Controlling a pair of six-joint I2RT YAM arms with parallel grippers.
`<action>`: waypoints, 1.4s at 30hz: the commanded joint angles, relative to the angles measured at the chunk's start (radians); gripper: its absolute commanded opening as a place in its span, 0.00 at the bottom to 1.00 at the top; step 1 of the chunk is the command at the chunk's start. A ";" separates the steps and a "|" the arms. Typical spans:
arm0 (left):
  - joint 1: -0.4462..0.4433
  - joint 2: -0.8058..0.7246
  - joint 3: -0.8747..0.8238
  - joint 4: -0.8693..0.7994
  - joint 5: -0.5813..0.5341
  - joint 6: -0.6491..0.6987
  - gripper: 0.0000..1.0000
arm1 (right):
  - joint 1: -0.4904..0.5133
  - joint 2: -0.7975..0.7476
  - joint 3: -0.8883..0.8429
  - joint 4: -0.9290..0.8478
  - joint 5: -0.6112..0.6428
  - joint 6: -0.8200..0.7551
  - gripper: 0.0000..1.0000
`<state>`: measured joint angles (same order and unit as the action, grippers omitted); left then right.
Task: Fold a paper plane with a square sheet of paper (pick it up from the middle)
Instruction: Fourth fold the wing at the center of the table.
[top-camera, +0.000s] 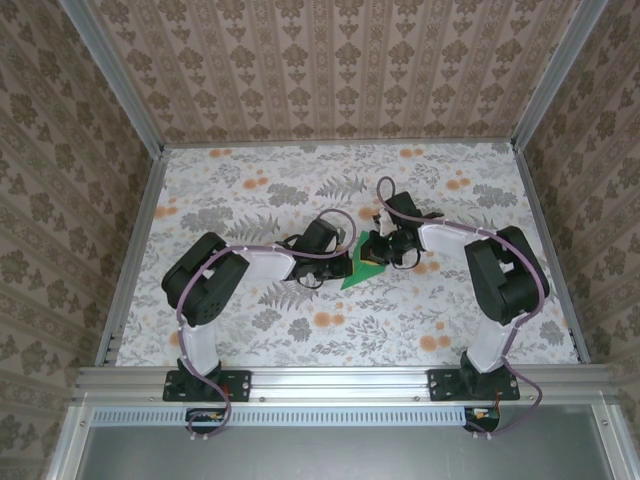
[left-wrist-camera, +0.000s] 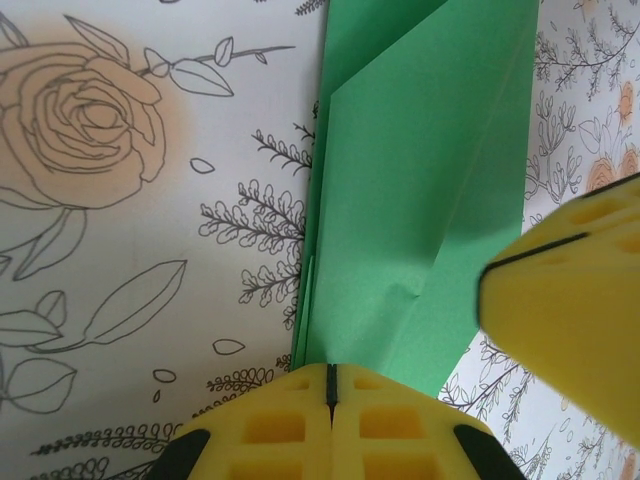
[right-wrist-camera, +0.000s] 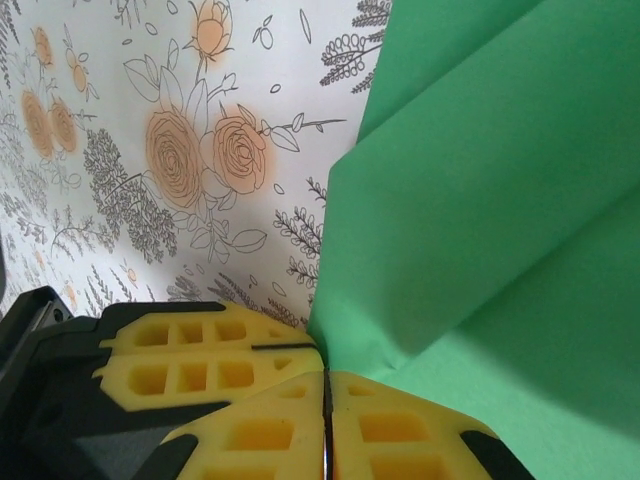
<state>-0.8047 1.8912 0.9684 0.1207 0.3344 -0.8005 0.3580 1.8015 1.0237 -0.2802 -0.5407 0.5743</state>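
The square sheet of paper (top-camera: 353, 273) is bright green and folded into layered flaps with creases. It lies on the flowered table between my two grippers. In the left wrist view the paper (left-wrist-camera: 420, 180) runs down into the closed seam of my left gripper (left-wrist-camera: 330, 385), whose yellow pads pinch its near edge. One of the right gripper's fingers (left-wrist-camera: 575, 320) hangs over the paper's right side. In the right wrist view my right gripper (right-wrist-camera: 326, 395) is nearly shut above the paper (right-wrist-camera: 480, 180), near a small pucker. The left gripper's fingers (right-wrist-camera: 200, 355) sit just beside it on the left.
The flowered tablecloth (top-camera: 250, 190) spreads out on all sides of the paper. Patterned walls and an aluminium frame (top-camera: 138, 250) bound the table. Both arms reach inward from the near rail (top-camera: 330, 380) and meet near the table's middle.
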 joint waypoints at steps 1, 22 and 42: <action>-0.007 0.049 0.000 -0.152 -0.044 0.027 0.00 | 0.007 0.037 -0.006 0.051 -0.057 -0.014 0.09; -0.008 0.068 0.030 -0.214 -0.032 0.053 0.00 | -0.031 0.026 -0.046 0.113 0.000 0.029 0.08; -0.012 0.084 0.027 -0.259 -0.028 0.045 0.00 | -0.152 0.067 -0.059 0.174 0.059 0.051 0.08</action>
<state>-0.8104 1.9087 1.0248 0.0257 0.3344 -0.7734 0.2321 1.8656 0.9604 -0.1341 -0.5739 0.6079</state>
